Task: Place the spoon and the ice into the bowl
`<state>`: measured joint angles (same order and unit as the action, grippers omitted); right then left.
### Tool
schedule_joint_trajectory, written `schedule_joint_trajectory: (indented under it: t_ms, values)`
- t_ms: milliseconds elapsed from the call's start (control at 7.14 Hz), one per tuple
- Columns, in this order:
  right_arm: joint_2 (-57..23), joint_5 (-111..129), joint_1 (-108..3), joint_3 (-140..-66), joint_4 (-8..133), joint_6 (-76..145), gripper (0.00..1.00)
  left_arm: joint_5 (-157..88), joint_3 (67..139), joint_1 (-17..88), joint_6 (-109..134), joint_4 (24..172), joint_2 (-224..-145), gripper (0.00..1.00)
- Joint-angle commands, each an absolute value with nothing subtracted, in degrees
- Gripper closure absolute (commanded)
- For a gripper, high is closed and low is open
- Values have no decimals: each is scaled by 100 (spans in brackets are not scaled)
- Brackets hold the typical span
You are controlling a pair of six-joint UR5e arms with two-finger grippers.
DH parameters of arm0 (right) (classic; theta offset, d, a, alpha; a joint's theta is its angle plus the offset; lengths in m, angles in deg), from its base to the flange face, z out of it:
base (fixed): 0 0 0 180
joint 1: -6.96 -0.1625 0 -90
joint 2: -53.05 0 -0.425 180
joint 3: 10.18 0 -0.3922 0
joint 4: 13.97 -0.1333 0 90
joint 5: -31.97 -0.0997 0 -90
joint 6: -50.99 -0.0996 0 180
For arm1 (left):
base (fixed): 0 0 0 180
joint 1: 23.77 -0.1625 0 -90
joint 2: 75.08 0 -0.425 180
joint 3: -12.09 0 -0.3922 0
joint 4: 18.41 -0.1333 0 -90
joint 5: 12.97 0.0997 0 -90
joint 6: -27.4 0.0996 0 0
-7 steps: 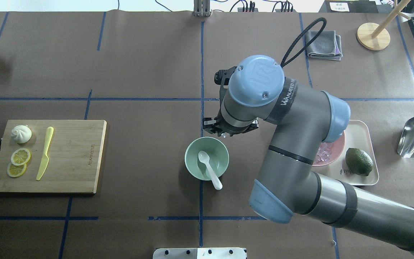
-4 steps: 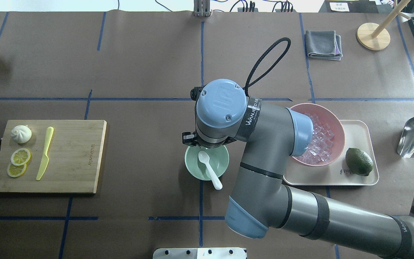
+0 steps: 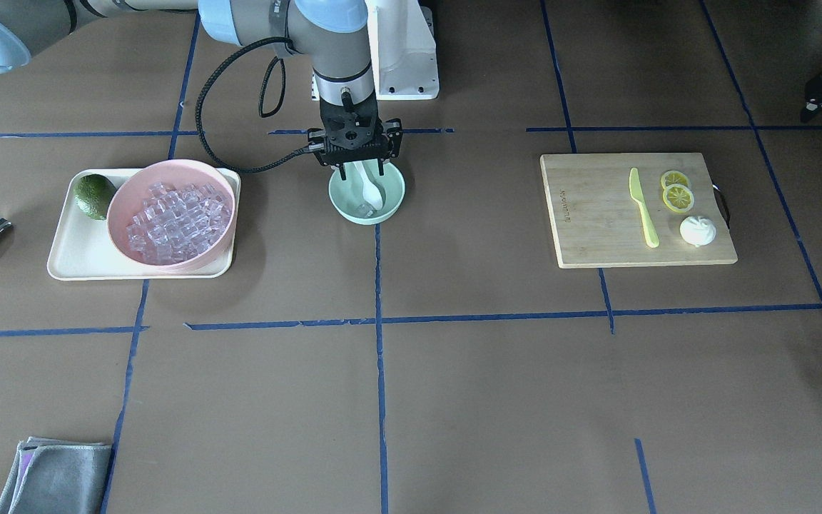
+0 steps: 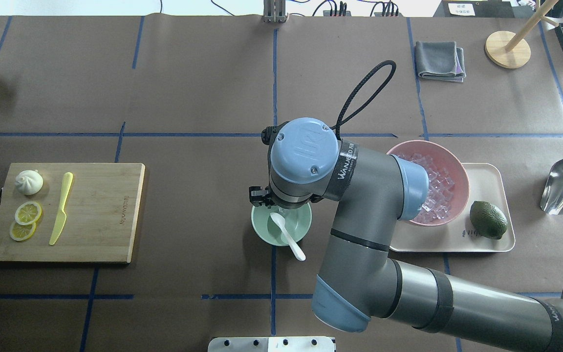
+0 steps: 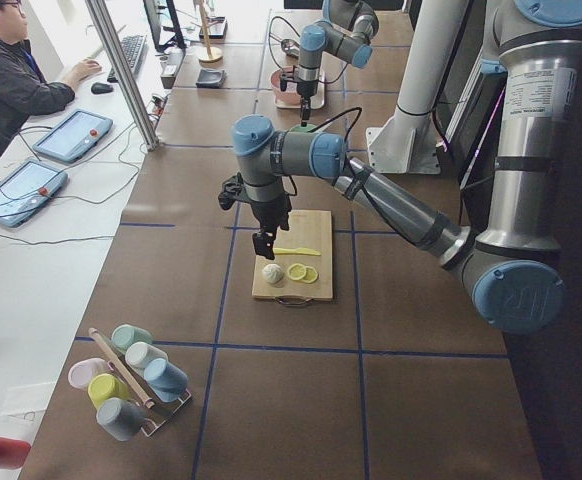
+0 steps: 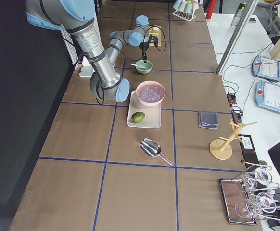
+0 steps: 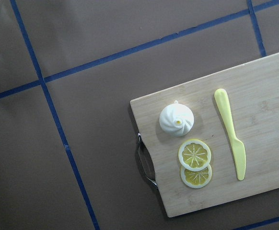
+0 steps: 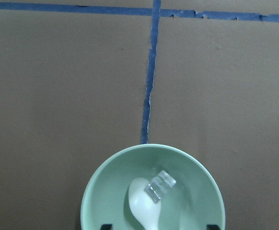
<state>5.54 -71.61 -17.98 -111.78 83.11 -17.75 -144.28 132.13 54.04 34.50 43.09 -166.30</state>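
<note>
On a brown paper-covered table (image 3: pixel 454 400), the right gripper (image 3: pixel 361 171) hangs just above the mint-green bowl (image 3: pixel 391 203), its fingers spread wide and holding nothing. One ice cube (image 8: pixel 159 186) rests on the white spoon (image 8: pixel 140 207) inside the bowl, the spoon's handle jutting over the rim. The left gripper (image 5: pixel 264 240) hovers over the cutting board (image 5: pixel 319 285), and it is wide open and empty

Place: robotics lab. I am working at a desk (image 3: pixel 496 400) that is wearing brown paper, gridded in blue tape (image 3: pixel 377 285). An operator (image 5: pixel 11 70) is sitting at a side bench (image 5: pixel 31 290) with tablets (image 5: pixel 71 135) and a keyboard (image 5: pixel 131 52). My left arm (image 5: pixel 401 210) and right arm (image 5: pixel 336 35) are reaching out over the desk. More control tablets (image 6: pixel 270 67) are lying at the other end. A rack of coloured cups (image 5: pixel 131 375) is standing at my left end.
</note>
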Motion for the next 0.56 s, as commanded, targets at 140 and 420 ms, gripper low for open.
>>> schedule_joint_trajectory:
  t_ms: [140,420]
  values:
    - [288,-7261,-2140,-11815,8742,-1687,0,-14436,12900,5619,3548,4329,-16570,0]
    - [-413,-7838,-3147,-12852,9612,-412,0,-14489,12121,6041,4163,5028,-16386,0]
